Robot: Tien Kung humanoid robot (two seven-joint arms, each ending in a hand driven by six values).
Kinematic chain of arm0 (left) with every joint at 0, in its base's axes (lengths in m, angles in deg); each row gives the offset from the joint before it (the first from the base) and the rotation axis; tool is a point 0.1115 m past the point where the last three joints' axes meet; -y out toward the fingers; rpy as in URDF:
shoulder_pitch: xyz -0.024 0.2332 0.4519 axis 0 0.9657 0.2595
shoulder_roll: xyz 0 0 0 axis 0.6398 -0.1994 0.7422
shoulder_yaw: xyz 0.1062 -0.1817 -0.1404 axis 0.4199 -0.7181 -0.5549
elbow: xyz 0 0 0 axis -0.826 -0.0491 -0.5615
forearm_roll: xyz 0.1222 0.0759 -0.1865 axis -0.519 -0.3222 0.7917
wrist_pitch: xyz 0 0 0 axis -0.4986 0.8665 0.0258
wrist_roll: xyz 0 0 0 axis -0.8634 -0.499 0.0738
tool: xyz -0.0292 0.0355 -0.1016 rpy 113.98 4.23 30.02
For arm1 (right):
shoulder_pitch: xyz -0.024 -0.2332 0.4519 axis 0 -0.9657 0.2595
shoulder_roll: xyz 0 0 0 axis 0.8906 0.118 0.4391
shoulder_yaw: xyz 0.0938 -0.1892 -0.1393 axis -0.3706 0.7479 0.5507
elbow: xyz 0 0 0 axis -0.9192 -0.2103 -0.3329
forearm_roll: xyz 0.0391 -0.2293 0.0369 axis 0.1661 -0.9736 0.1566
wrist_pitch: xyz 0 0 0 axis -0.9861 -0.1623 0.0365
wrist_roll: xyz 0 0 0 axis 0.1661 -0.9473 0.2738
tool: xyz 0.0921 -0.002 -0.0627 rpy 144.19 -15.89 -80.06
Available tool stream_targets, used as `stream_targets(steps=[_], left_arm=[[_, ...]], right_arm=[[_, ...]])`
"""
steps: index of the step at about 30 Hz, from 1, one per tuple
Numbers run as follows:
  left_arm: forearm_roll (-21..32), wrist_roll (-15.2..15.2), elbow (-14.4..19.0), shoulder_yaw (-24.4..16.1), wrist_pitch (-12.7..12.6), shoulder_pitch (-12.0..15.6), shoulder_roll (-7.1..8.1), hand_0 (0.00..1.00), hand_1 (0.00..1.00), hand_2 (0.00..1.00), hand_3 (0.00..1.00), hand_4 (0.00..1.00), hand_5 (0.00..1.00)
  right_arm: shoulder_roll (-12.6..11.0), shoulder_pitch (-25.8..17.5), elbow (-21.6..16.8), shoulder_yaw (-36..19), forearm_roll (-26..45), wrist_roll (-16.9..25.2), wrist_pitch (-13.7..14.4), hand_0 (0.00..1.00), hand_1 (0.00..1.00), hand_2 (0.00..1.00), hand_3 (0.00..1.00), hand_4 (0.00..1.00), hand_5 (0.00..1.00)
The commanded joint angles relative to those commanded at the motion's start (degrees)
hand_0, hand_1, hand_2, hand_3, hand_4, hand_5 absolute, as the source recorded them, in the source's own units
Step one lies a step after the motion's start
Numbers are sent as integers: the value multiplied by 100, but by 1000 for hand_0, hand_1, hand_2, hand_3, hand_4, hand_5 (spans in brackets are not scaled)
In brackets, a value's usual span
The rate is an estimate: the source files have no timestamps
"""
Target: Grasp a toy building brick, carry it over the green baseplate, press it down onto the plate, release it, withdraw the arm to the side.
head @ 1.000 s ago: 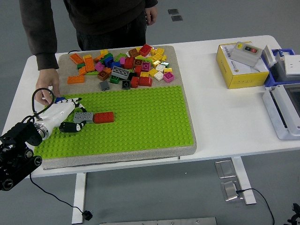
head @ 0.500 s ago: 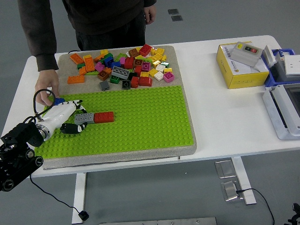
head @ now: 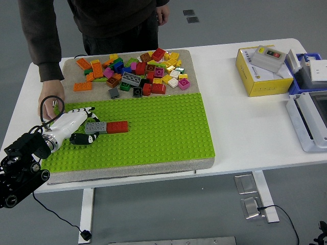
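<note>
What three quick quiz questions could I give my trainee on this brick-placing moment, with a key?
1. True or false: the left hand is over the green baseplate.
2. Which brick lies against the grey brick on the plate? A) blue B) red C) yellow
3. Where is the loose brick pile relative to the baseplate?

Key:
1. True; its fingers are at the grey brick.
2. B, the red brick, on the grey one's right in the picture.
3. On the far side, toward the person, whose hand rests at the plate's far left corner.
</note>
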Motion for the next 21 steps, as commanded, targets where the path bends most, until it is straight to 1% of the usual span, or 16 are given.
stream_targets(steps=[8, 15, 21], left_arm=[[30, -2, -69, 20, 3, -23, -34, 998, 998, 998, 603, 619, 240], [-16, -19, -23, -52, 23, -23, 14, 998, 998, 998, 605, 619, 241], [10, -43, -39, 1, 56, -31, 4, 998, 998, 998, 605, 619, 242]], right_arm=[[4, 5, 0, 4, 5, 5, 1, 640, 626, 663, 753, 569, 998], [0, 3, -1, 4, 4, 5, 1, 641, 625, 662, 753, 570, 998], [1, 3, 0, 0, -8, 3, -3, 641, 625, 662, 751, 570, 998]])
